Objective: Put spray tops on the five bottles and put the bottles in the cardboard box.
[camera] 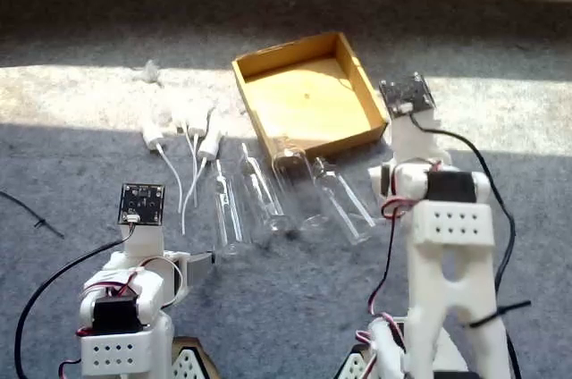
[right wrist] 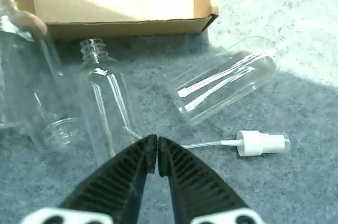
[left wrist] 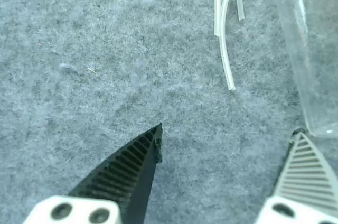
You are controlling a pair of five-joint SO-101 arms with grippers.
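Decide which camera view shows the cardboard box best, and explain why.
The high view: the whole cardboard box lies open there, all four walls and floor visible. In the right wrist view the cardboard box is cut off: parts of three walls and some floor. The left wrist view faces carpet and tubes.

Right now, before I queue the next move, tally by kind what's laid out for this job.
Bottles: 5, four side by side, one more in the right wrist view
Spray tops: 5 that I can make out, four in a cluster, one beside that fifth bottle
Cardboard box: 1
Total: 11
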